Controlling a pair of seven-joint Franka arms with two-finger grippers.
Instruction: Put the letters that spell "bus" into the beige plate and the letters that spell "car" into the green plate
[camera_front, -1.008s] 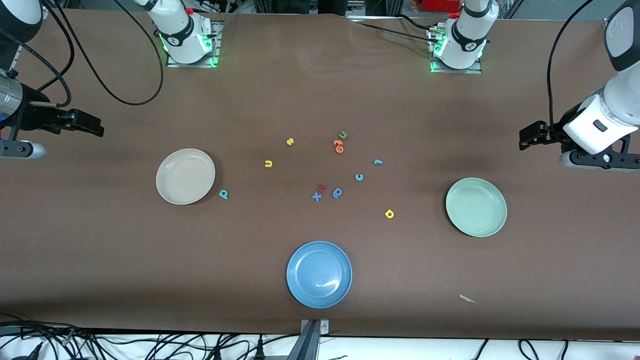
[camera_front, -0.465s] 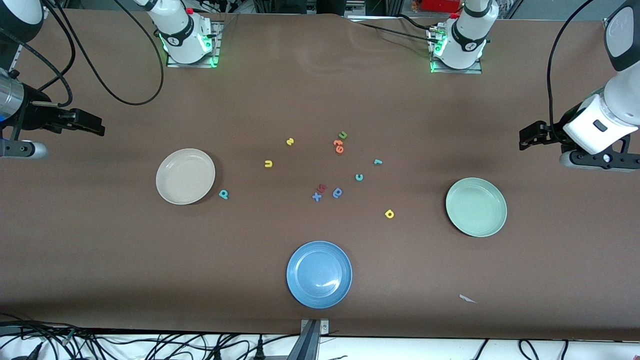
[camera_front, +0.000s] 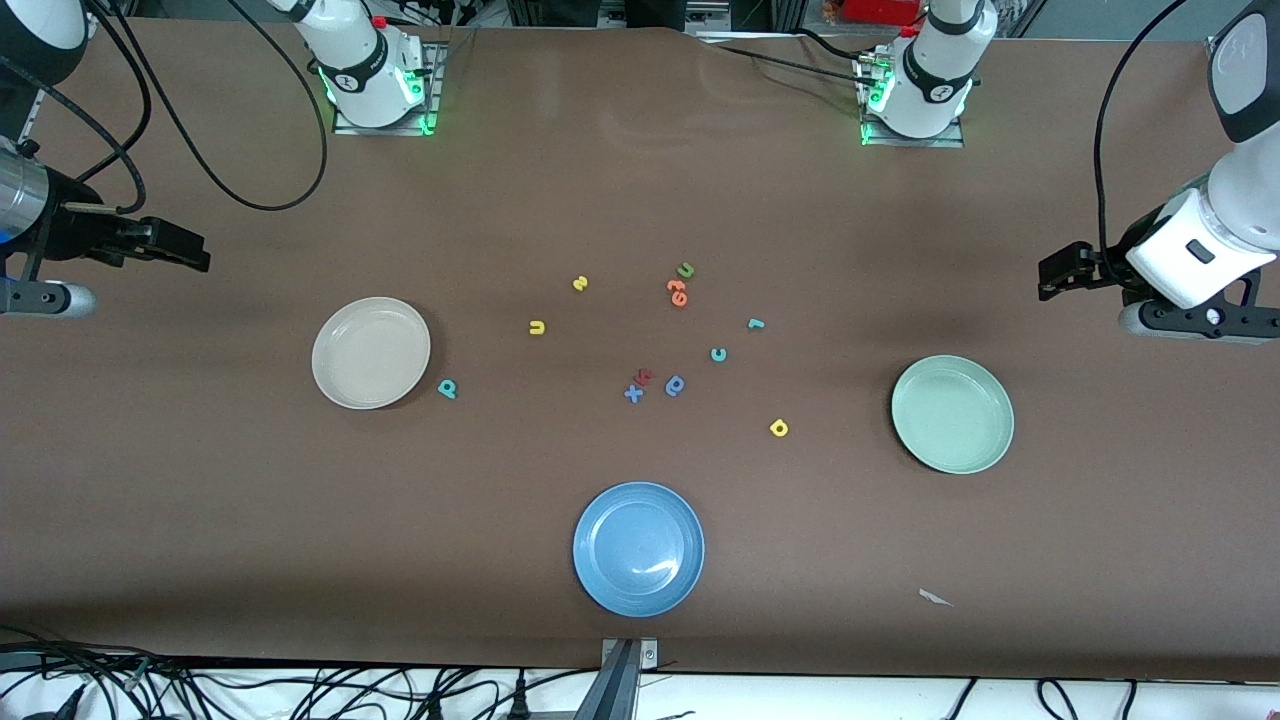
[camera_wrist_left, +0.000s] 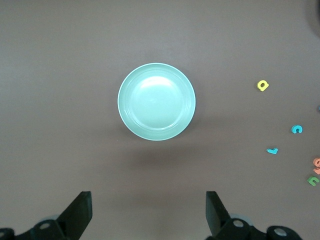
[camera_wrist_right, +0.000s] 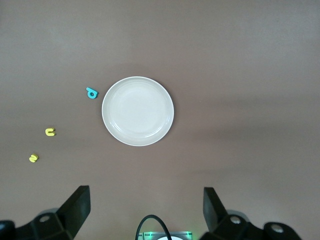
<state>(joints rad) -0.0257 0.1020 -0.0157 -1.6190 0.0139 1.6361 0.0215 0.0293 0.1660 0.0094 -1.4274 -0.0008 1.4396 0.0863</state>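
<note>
So all six letters are loose on the brown table (camera_front: 200, 480), none in a plate yet. For "bus": the teal b (camera_front: 447, 389) sits just beside the beige plate (camera_front: 371, 352), on the side toward the middle of the table. The yellow u (camera_front: 537, 327) and the yellow s (camera_front: 580, 284) lie a bit farther from the front camera, in toward the center cluster, with the s farther back than the u.

For "car": the teal c (camera_front: 718, 354) and the teal r (camera_front: 756, 323) are near each other in the middle, and the yellow a (camera_front: 779, 428) is nearer the camera, between the cluster and the green plate (camera_front: 952, 414). Both plates are empty.

Other stuff in the pile: a green u (camera_front: 686, 270) touching the orange letters (camera_front: 678, 292), plus a blue x (camera_front: 633, 393), a small red letter (camera_front: 645, 376) and a blue round letter (camera_front: 675, 385) close together. An empty blue plate (camera_front: 638, 549) sits nearest the camera.

The left claw (camera_wrist_left: 149, 212) hangs high at the left arm's end of the table, looking down on the green plate, fingers spread wide apart and holding nothing. The right claw (camera_wrist_right: 146, 209) does the same at the right arm's end above the beige plate, also wide apart and empty.
</note>
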